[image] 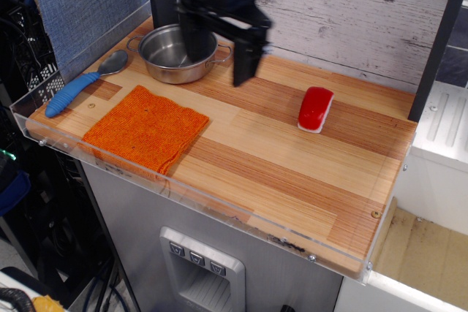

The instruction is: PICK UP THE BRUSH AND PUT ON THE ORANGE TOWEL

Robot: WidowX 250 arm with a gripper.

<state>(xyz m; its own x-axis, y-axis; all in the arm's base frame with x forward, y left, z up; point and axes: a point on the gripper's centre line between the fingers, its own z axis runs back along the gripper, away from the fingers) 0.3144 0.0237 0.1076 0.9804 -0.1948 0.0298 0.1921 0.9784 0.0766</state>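
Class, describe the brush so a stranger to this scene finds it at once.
Start at the wooden counter and look to its right half, away from the orange towel, steel pot and blue-handled spoon on the left. The brush lies alone. It is the only red thing, a rounded block with a white underside.

Wooden plank countertop (292, 173), clear raised edge. Lying on it: orange towel (146, 129), front left; blue-handled spoon (82, 85), left edge; steel pot (162, 52), back left; red brush (315, 109), right, well apart.
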